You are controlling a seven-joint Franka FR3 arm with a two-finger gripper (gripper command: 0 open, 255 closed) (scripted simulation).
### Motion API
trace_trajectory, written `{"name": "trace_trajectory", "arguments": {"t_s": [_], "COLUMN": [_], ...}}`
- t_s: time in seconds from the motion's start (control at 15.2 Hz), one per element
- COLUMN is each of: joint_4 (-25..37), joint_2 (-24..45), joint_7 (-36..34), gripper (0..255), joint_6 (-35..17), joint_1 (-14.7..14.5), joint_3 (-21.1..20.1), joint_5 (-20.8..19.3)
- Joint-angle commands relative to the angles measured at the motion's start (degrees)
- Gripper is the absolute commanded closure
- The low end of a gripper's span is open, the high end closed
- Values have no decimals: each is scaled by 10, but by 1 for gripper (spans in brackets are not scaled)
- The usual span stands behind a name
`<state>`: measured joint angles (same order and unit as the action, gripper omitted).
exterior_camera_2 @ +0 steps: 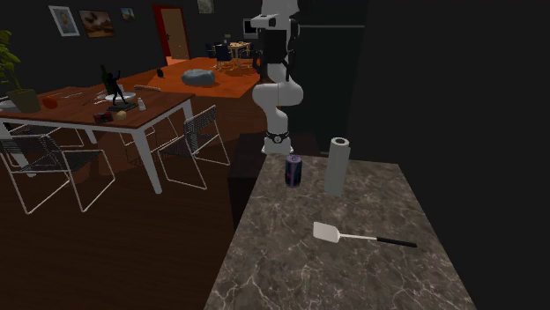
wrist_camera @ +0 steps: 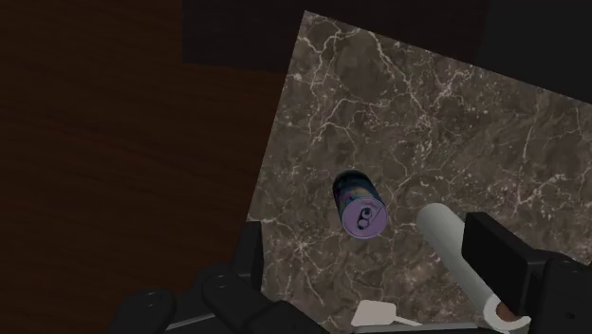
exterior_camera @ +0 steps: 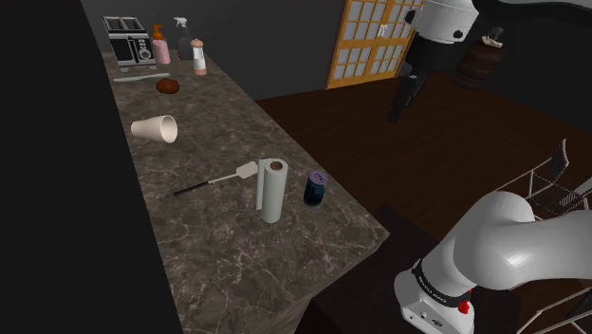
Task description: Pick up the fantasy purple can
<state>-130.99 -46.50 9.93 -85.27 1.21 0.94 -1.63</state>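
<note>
The claw hangs high up in the upper right part of the shoulder view, well apart from the can. In the wrist view the claw has its two black fingers spread wide, with nothing between them. It looks down at the can, which is far from it and not touching it.

The can is dark with a purple top. It stands up straight on the counter, close to the counter's right edge in the shoulder view. The counter is dark stone with thin white lines.

Just to the left of the can in that view stands a white paper towel roll. In the second exterior view the can is in the middle of the frame and the roll is just to its right.

A white spatula with a thin black handle lies flat to the left of the roll in the shoulder view. Higher up in that frame a pale cup lies on its side. At the top left sit a toaster and some bottles.
</note>
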Motion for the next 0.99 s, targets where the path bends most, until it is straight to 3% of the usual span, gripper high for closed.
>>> {"name": "trace_trajectory", "arguments": {"t_s": [0.0,0.46,0.92], "joint_4": [0,-94,-152], "joint_2": [0,43,132], "joint_7": [0,-35,-69], "gripper": [0,0,0], "joint_6": [0,-135,-279], "joint_1": [0,-6,-14], "joint_3": [0,-23,-47], "joint_5": [0,20,37]}}
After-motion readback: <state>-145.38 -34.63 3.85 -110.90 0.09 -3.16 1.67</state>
